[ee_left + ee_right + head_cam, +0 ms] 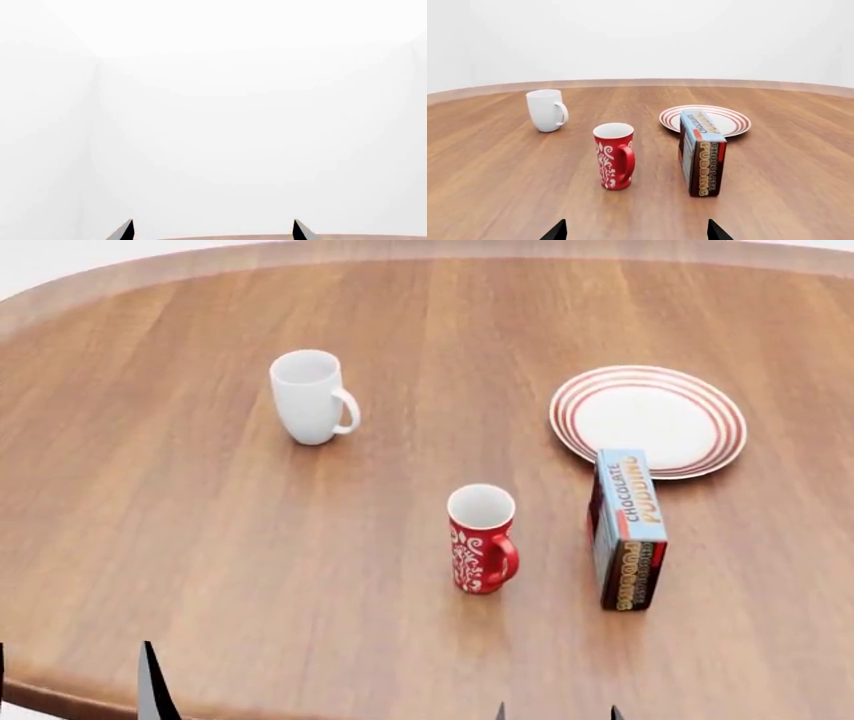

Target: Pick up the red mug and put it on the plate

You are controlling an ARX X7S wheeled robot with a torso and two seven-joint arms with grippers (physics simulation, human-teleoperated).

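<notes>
Red with white swirls, the red mug (482, 539) stands upright near the middle of the wooden table (200, 540), its handle turned toward the chocolate pudding box (627, 528) just beside it on the right. Behind that box lies the plate (649, 420), bare, its near rim close to the box. A plain white mug (311, 396) stands well apart to the far left. The right gripper (636, 231) hangs low before the red mug, fingers spread wide and holding nothing. The left gripper (213, 231) is likewise spread and unladen, facing a white wall.
</notes>
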